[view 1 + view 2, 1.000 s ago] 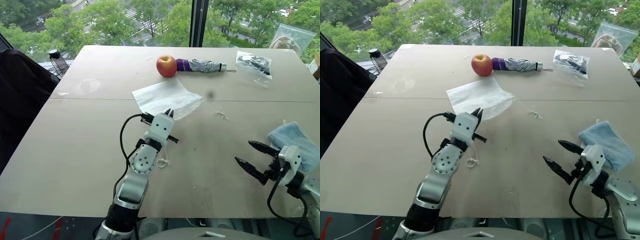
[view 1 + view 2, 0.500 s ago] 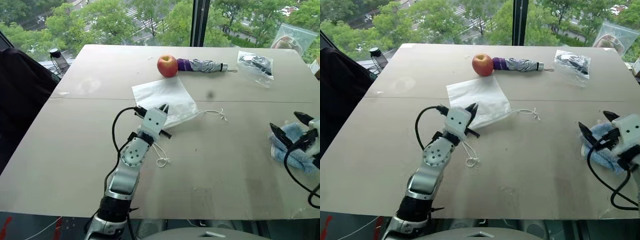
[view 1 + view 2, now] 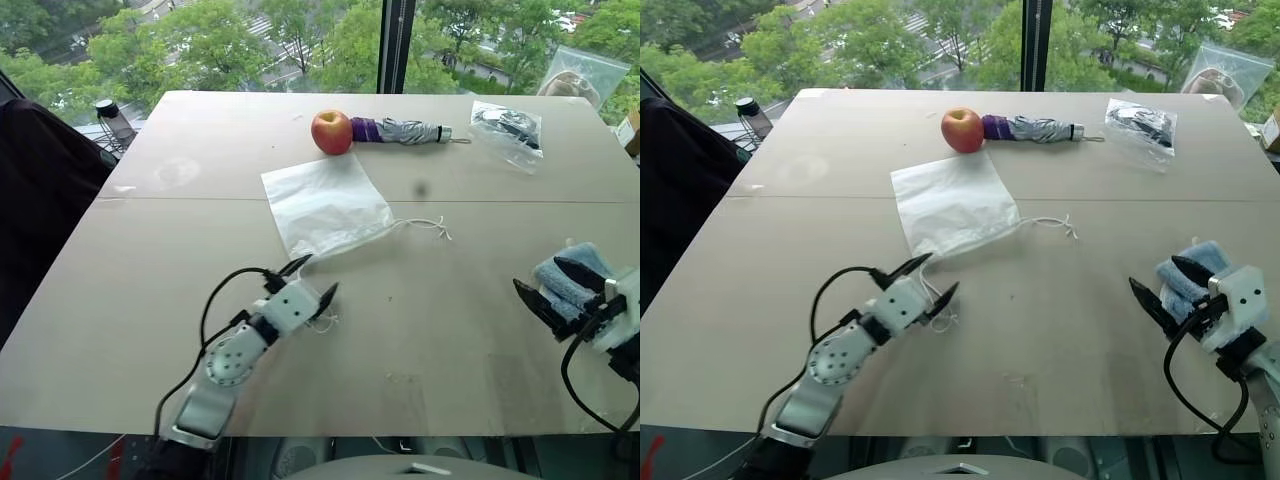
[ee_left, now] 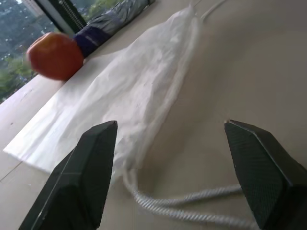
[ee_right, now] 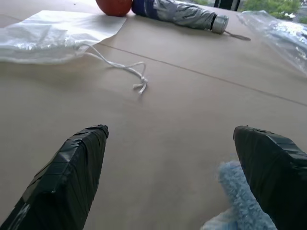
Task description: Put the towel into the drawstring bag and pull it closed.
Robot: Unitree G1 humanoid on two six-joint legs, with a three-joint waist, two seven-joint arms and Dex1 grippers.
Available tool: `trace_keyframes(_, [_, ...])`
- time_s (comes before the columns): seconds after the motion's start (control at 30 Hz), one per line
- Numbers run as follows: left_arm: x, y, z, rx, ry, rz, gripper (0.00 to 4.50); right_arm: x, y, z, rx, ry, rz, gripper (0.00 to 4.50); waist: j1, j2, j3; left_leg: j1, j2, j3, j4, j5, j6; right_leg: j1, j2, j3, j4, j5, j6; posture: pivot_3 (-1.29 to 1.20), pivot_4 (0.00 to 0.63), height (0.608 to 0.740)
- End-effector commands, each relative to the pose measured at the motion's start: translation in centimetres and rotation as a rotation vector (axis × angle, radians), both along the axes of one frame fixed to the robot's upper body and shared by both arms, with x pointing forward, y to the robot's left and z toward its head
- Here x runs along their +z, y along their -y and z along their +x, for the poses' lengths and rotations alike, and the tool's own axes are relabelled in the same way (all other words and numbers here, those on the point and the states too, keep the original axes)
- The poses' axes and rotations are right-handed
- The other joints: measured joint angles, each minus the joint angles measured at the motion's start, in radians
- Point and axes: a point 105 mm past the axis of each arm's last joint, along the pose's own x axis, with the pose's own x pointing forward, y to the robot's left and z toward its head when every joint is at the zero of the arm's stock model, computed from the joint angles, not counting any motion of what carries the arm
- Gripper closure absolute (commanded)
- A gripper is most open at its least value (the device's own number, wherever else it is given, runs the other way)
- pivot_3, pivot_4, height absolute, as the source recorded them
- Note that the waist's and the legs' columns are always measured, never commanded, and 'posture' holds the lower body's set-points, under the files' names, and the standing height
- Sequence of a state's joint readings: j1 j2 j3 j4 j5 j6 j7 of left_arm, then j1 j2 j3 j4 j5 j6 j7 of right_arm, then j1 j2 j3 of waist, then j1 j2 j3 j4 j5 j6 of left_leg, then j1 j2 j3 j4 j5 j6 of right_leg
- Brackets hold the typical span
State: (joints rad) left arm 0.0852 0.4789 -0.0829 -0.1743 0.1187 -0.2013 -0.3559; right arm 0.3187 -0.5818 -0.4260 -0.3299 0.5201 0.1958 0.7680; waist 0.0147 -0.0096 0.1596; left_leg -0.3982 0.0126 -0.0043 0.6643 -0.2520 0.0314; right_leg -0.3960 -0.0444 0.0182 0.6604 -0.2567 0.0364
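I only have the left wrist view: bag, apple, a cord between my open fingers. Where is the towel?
Observer: The towel lies at the table's right edge, beside the open right gripper, not in the drawstring bag.
Operator: Is the right gripper holding it?
Observer: No; one finger lies over its edge, jaws wide apart.
Operator: Does the bag have a second cord?
Observer: Yes, one cord trails from the bag toward the right side; another lies by the left gripper.

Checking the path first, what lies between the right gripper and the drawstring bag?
Bare table, apart from the bag's knotted cord trailing toward the right gripper from the drawstring bag, as the right wrist view shows.
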Motion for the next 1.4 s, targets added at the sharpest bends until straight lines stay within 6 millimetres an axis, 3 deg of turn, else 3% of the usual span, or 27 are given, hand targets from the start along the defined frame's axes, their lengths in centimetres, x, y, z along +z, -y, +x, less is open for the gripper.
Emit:
trace_keyframes(0.03, [3.2,-1.3,0.8,0.025,0.133,0.002,0.79,0.6,-1.1,-0.2,0.077,0.011,0.007,0.0,0.0,0.0,0.0,0.0,0.0,0.0,0.0,0.0,0.0,0.0,-0.001,-0.001,0.0,0.0,0.0,0.0,0.15,0.74])
trace_keyframes(0.3, [2.1,2.6,2.4,-0.094,0.145,0.061,0.79,-0.4,-5.8,-1.3,0.325,-0.086,0.053,0.0,-0.002,-0.001,0.0,-0.001,0.0,0.004,0.002,0.0,0.001,0.002,-0.001,-0.001,-0.001,0.002,0.004,0.0,0.15,0.74])
trace_keyframes(0.47, [1.6,4.0,3.8,-0.063,0.167,0.08,0.79,-0.5,-7.2,-0.9,0.355,-0.072,0.057,0.0,0.0,-0.001,0.0,-0.001,0.0,0.002,0.002,0.0,0.001,0.001,0.001,-0.003,0.0,0.002,0.005,0.0,0.15,0.74])
trace_keyframes(0.7, [1.6,4.1,4.5,0.026,0.222,0.1,0.79,-0.8,-7.1,-0.9,0.346,-0.07,0.054,0.0,-0.001,-0.001,0.0,-0.001,0.0,0.003,0.003,-0.001,0.001,0.001,0.005,-0.003,-0.001,0.002,0.005,0.0,0.15,0.74])
trace_keyframes(1.13, [0.4,4.2,5.1,0.033,0.184,0.159,0.79,-0.7,-6.8,-0.5,0.308,-0.045,0.049,0.0,0.0,-0.001,0.0,-0.001,0.001,0.003,0.003,0.0,0.001,0.001,0.004,-0.002,0.0,0.002,0.005,0.0,0.15,0.74])
trace_keyframes(1.4, [1.0,3.8,6.2,0.09,0.178,0.152,0.79,-0.8,-6.8,-0.2,0.297,-0.037,0.05,0.0,-0.001,-0.001,0.0,-0.001,0.001,0.003,0.003,0.0,0.001,0.001,0.002,-0.003,0.0,0.002,0.005,0.0,0.15,0.74])
